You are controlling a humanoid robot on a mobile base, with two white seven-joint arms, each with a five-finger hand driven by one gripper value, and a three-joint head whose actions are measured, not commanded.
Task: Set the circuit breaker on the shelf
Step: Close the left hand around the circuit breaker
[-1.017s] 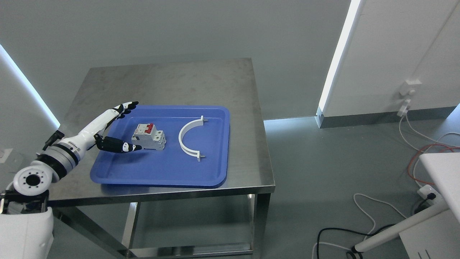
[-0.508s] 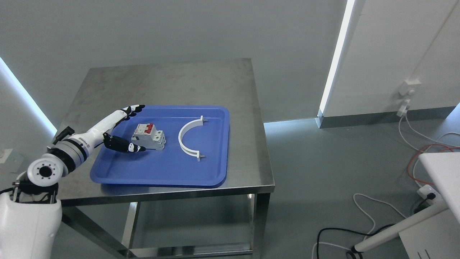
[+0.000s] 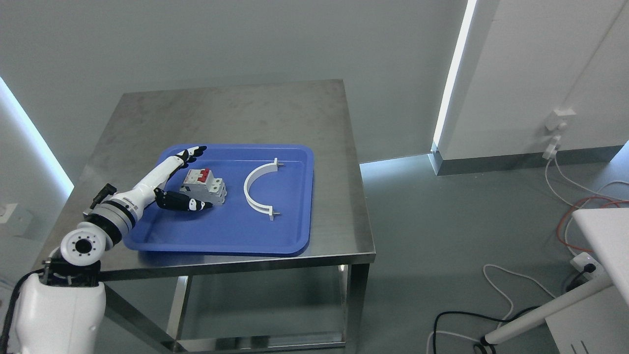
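Note:
A grey circuit breaker [image 3: 208, 187] with red switches lies in a blue tray [image 3: 290, 231] on a steel table. My left hand [image 3: 194, 178] is open around the breaker's left side: the fingers [image 3: 192, 152] reach past its far side and the thumb [image 3: 194, 204] lies along its near side. I cannot tell whether they touch it. The right hand is out of view.
A white curved bracket [image 3: 256, 191] lies in the tray to the right of the breaker. The steel table [image 3: 236, 110] has bare metal behind the tray. Cables [image 3: 496, 295] and a white stand [image 3: 599, 236] are on the floor at the right.
My left hand has moved to the right, from beside the tray's left rim to around the breaker's left side. The breaker and bracket have not moved.

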